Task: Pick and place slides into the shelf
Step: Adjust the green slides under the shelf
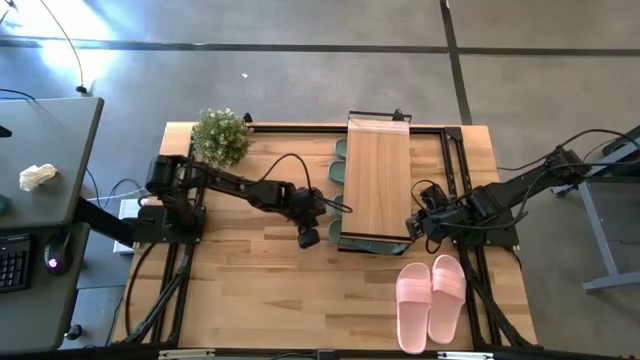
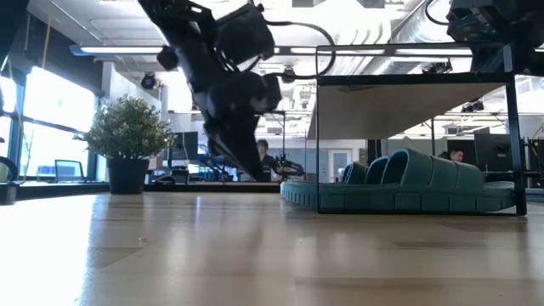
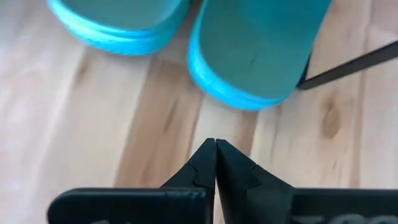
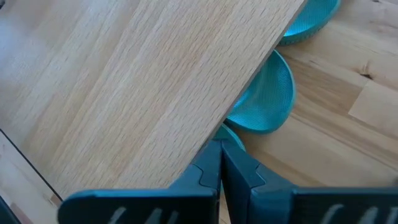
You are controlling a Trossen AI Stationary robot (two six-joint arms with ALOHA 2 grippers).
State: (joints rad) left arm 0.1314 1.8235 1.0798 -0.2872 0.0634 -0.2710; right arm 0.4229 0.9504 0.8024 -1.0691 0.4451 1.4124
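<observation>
The shelf point(image 1: 378, 180) stands at mid-table, its light-wood top point(image 4: 155, 81) on a dark frame. Green slides point(image 2: 408, 183) lie under it on the table, their ends point(image 1: 338, 172) sticking out on its left side. A pink pair point(image 1: 432, 298) lies soles-down near the front right. My left gripper point(image 1: 312, 230) is shut and slants down just left of the shelf, its tips point(image 3: 216, 155) a little short of two green slide ends point(image 3: 261, 56). My right gripper point(image 4: 221, 158) is shut over the shelf's near right corner point(image 1: 413, 225).
A potted plant point(image 1: 220, 135) stands at the table's far left corner. The dark shelf frame's bar point(image 3: 348, 65) runs beside the green slide ends. Bare tabletop point(image 1: 260, 290) lies in front of the left arm. People sit in the room behind the table point(image 2: 268, 157).
</observation>
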